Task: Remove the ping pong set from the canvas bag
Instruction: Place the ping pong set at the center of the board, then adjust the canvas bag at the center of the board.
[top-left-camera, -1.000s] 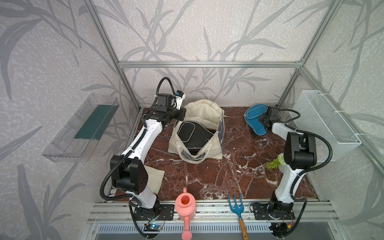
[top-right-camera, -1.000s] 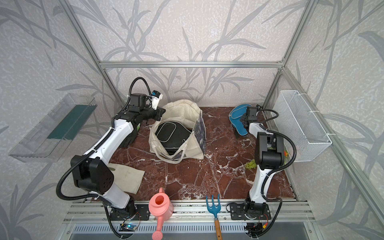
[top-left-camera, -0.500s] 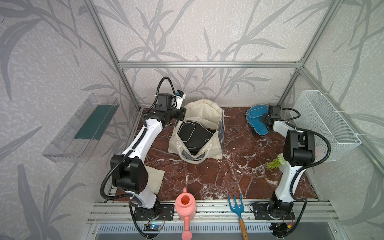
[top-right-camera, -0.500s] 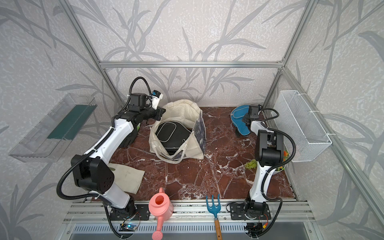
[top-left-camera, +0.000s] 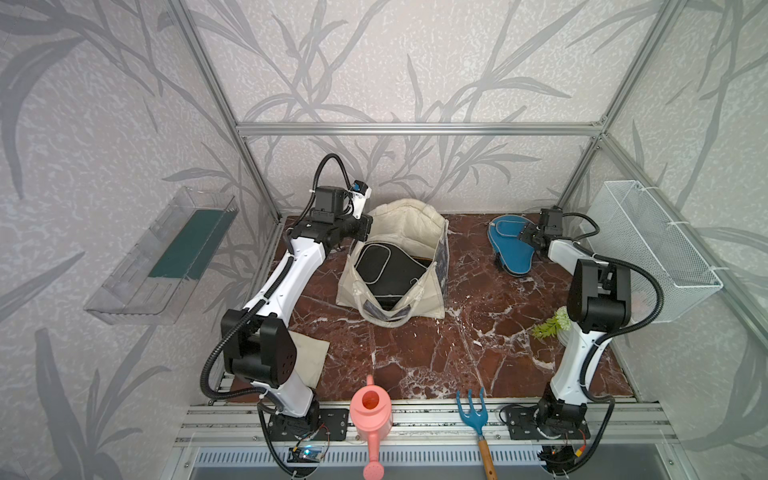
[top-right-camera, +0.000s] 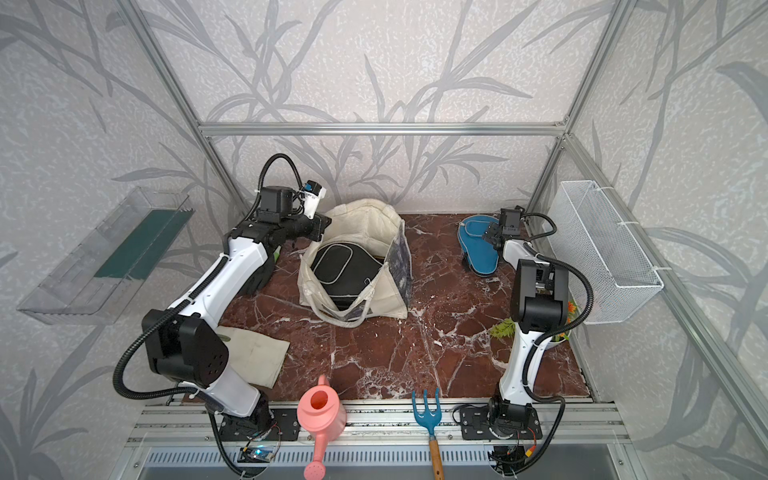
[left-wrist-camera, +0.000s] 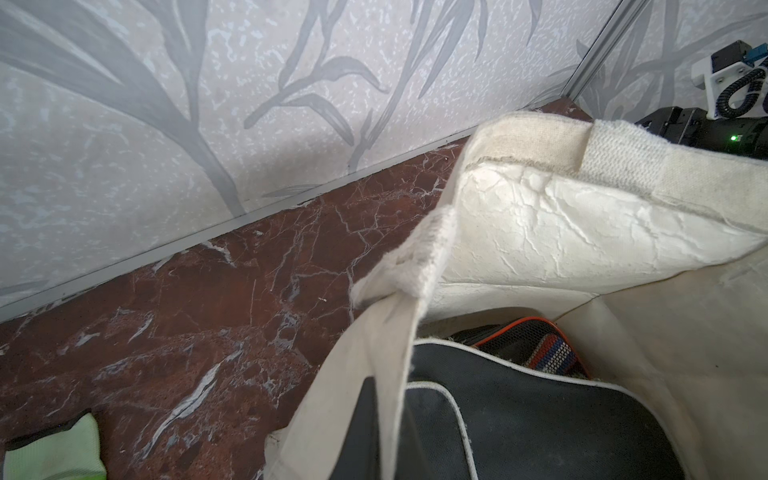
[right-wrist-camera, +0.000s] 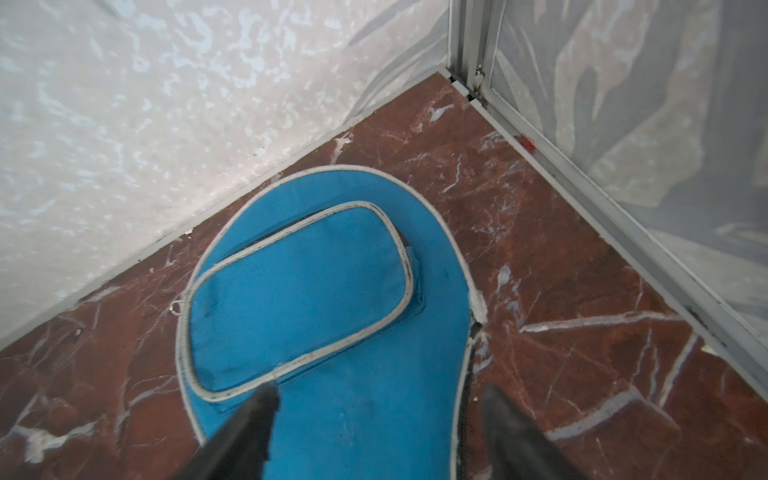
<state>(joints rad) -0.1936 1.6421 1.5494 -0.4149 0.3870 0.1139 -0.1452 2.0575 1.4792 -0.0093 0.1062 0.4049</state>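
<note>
Locate canvas bag (top-left-camera: 428, 299) at far centre of marble table (top-left-camera: 436, 357), standing with mouth open upward. Contains black case (top-left-camera: 386, 266) with pale piping, lying tilted and filling most of the opening. Beyond it, in the left wrist view, see orange-edged mesh pouch (left-wrist-camera: 536, 349) with a striped band, mostly covered by the black case. Find blue case (top-left-camera: 509, 245) outside the bag, flat on the table at far right, near the corner.

Read left gripper (top-left-camera: 362, 226) as closed, at the bag's far-left rim; grip on cloth not confirmable, fingers hidden. Read right gripper (right-wrist-camera: 380, 395) as open, one finger over the blue case, other over bare table, case edge between.

Note wire basket (top-left-camera: 656, 249) hung on right wall. Note clear tray (top-left-camera: 137, 291) on left wall, holding a dark green slab (top-left-camera: 187, 245).
</note>
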